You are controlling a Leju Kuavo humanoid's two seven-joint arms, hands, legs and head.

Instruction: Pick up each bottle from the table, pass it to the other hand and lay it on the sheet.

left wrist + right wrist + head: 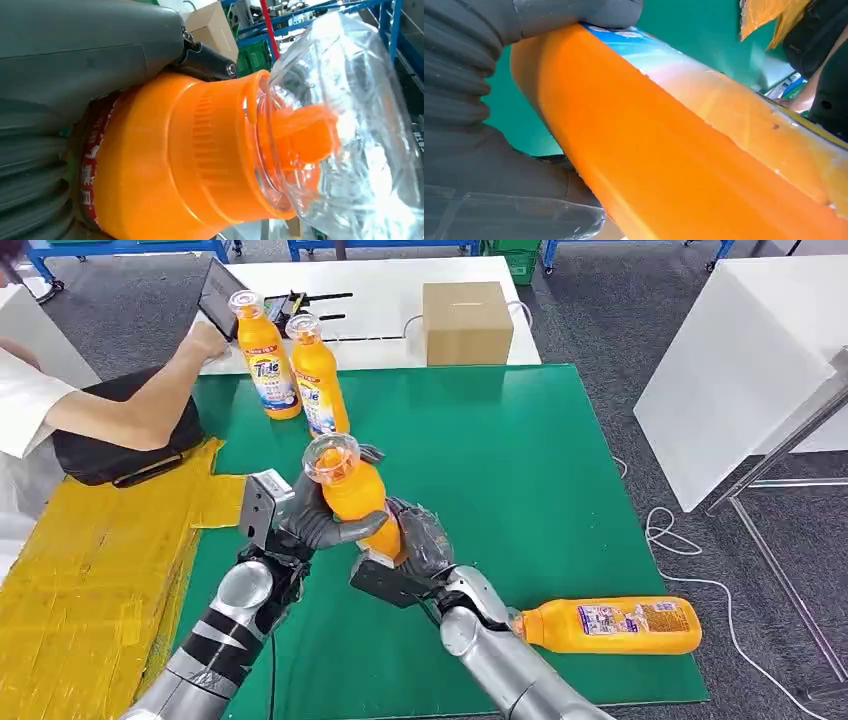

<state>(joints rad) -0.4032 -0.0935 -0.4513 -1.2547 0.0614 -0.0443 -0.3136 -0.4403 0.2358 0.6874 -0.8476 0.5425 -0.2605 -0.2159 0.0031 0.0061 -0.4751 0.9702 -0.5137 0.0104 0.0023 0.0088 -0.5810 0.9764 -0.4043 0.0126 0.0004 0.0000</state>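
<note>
The robot is in the middle of passing one bottle from hand to hand. The held bottle (pixel 358 495) is orange with a clear cap, and it is up in the air over the middle of the green sheet (pixel 500 460). The left hand (pixel 322 520) wraps its fingers around the upper part, just under the cap. The right hand (pixel 418 545) grips the lower part. So both hands have hold of it, and neither has let go.

One bottle looks done. The lying bottle (pixel 610 625) rests on its side at the near right of the green sheet, just beside the right arm. Two standing bottles (pixel 295 370) wait upright at the far left edge of the sheet, touching each other. I think those two are yet to be picked up, so about half the job is left.

The head view shows the whole worktop (pixel 370 285), a cardboard box (pixel 467 322) at the far side, and a person's arm (pixel 150 390) at the far left. The left wrist view shows the clear cap (pixel 345 125) up close with the orange spout inside it. The right wrist view shows the smooth orange side of the bottle and the edge of its label.
</note>
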